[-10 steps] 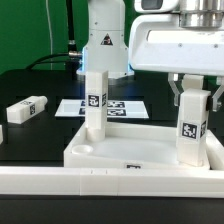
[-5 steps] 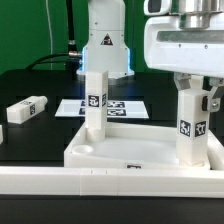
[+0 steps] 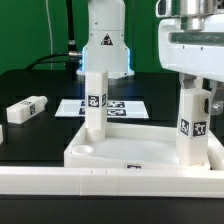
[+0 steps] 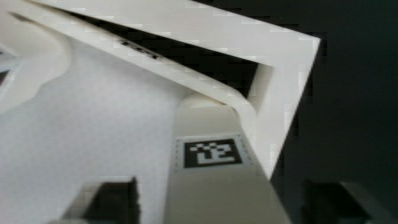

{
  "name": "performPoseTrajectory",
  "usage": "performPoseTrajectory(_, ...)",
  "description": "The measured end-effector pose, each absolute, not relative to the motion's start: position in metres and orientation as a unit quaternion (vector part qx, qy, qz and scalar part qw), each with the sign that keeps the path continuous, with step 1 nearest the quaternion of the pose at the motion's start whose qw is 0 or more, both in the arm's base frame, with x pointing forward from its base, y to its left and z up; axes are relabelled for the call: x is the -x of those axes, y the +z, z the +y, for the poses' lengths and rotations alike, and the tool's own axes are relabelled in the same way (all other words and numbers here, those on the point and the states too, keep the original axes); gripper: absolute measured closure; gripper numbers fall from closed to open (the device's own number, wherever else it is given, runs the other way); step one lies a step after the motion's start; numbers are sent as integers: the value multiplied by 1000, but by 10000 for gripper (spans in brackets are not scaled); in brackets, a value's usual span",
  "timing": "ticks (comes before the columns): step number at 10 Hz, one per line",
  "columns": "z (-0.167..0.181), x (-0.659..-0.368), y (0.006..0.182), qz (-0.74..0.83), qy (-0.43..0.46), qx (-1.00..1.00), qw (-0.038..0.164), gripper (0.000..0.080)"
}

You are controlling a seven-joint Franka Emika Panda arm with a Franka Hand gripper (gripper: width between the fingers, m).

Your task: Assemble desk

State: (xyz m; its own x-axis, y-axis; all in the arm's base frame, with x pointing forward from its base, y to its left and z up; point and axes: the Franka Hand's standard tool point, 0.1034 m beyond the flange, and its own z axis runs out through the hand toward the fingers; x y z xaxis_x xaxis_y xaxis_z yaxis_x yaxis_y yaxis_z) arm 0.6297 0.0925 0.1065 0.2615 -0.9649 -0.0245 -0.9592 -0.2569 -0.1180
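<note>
At the exterior view's left, a loose leg is seen lying on its side on the black tabletop, well apart from the other parts, with a black-white tag on the end facing the middle. Further toward the middle, the marker board is laid flat on the tabletop behind the desk tray.

The desk tray is set with its raised rim upward, just behind the long white rail that runs across the front. An empty round socket is shown in its near corner on the exterior view's left. A second leg is stood upright in the far corner on that same side, a tag facing the camera.

At the exterior view's right, a third leg is stood upright in the tray's near corner, its tags turned forward. The arm is held directly above it.

In the wrist view, this leg is seen from above with its tag visible, and the two dark fingers are closed on it from either side. The leg is gripped by them.
</note>
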Motion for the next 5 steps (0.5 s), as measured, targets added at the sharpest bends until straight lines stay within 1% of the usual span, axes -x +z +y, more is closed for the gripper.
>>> performPoseTrajectory(1,92,-630,107,591,-28,805,54,226)
performPoseTrajectory(2,90,-630,107,568,-30,821,54,165)
performPoseTrajectory(5,94,-630,107,464,-35,884,50,151)
